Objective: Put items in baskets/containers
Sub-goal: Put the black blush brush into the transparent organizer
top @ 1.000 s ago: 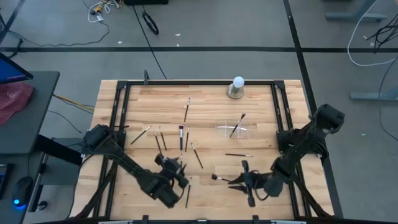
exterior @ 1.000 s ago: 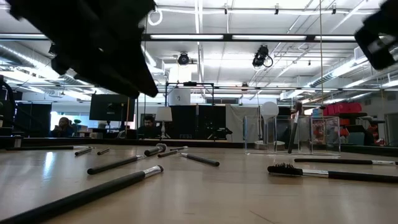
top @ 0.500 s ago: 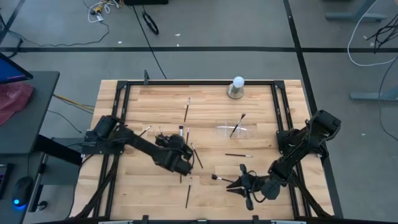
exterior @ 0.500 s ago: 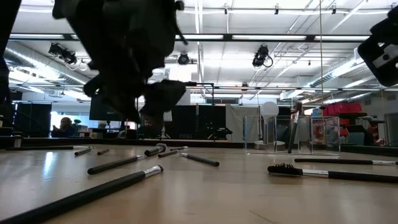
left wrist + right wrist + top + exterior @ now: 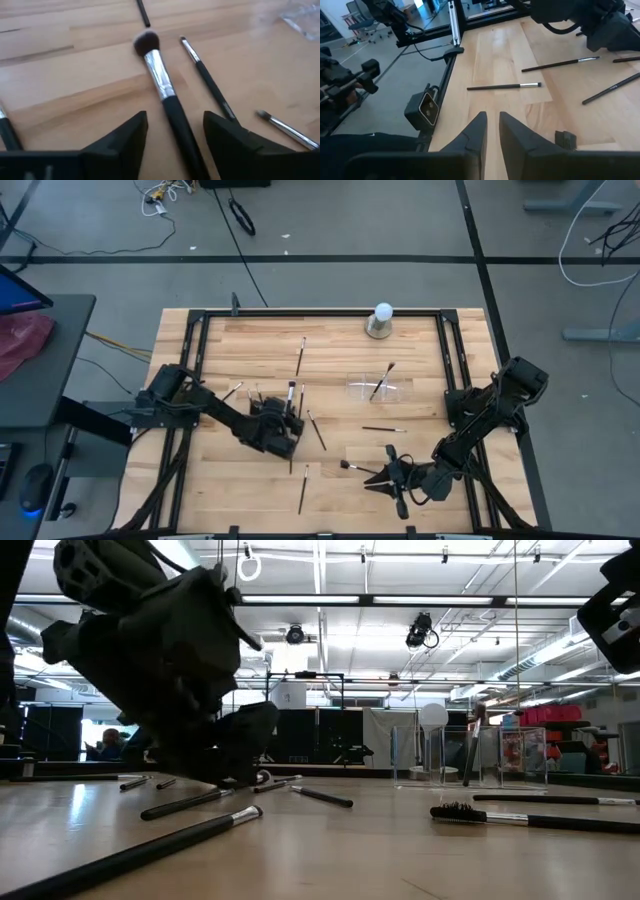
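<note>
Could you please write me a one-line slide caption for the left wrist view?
Left gripper, fingers open, straddles the dark handle of a fluffy-tipped makeup brush lying on the wooden table.
</note>
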You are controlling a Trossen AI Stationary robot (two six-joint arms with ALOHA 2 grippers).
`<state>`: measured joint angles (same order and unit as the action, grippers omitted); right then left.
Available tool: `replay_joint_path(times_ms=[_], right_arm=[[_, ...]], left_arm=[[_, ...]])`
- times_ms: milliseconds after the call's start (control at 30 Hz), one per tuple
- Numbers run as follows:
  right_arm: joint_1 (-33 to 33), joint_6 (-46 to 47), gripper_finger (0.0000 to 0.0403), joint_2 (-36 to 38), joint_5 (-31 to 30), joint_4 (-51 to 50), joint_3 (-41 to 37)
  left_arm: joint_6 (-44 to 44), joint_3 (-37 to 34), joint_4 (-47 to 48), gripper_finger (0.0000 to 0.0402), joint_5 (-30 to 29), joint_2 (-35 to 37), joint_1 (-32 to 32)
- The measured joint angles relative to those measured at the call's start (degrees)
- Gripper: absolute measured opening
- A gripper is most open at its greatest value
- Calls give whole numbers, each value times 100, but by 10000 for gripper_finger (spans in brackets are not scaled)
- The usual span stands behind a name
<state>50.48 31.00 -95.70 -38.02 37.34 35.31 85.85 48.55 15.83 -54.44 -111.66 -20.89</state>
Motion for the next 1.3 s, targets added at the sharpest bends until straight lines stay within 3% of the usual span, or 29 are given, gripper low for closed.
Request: replay_joint_path(times_ms=[300, 533, 767, 900, 1067, 1200, 1300], right_arm=[[2, -16, 50, 0, 0, -7, 0], [0, -20, 50, 0, 0, -44, 0], [0, -3, 50, 0, -2, -96, 0], [-57, -1, 50, 0, -2, -118, 0], [-382, 316, 64, -8, -151, -172, -2], [-778, 459, 111, -205, -193, -152, -13], [-1023, 415, 162, -496, -691, 262, -15]], left_arm=[[-77, -334, 3, 49, 9, 2, -72], [-52, -399, 104, 47, -228, 89, -451], [-449, -409, -74, 47, -557, 616, -918], [-1409, -414, -917, 47, -945, 814, -1179], [-3679, -400, -3391, 47, -906, 762, -1314], [-5723, -319, -5480, 47, -575, 527, -1308], [-6709, -41, -6070, 47, -419, 343, -1302]])
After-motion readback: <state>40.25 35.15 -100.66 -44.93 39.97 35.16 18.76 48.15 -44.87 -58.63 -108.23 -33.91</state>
